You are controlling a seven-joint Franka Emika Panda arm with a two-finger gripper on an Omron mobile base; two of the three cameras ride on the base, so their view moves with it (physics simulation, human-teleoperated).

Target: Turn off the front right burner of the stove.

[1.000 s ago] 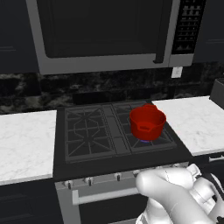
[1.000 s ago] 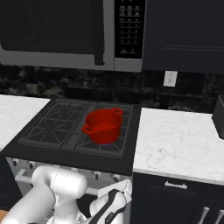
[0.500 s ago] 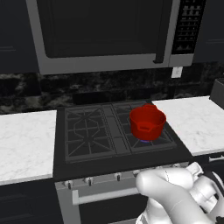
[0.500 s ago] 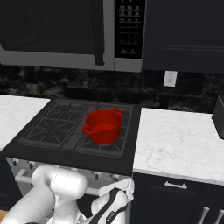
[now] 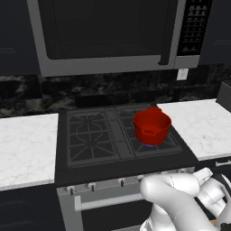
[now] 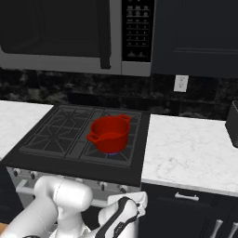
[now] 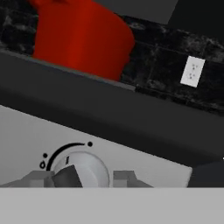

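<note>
Matt black top on the stove (image 5: 63, 169), with rough-looking dark iron grates and a brushed steel front carrying a smooth silver knob (image 7: 85, 169). Glossy red enamel on the pot (image 6: 110, 134). White veined marble, smooth, for the counter (image 6: 186, 155); dark speckled stone for the back wall (image 5: 27, 97); steel frame around the microwave (image 5: 108, 66).

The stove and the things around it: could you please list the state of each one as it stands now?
front right burner: lit, blue flame under the pot
red pot: upright on that burner, no lid
knob: between the fingertips
gripper: closed on the knob
microwave: door closed
stove: other three grates bare
</note>
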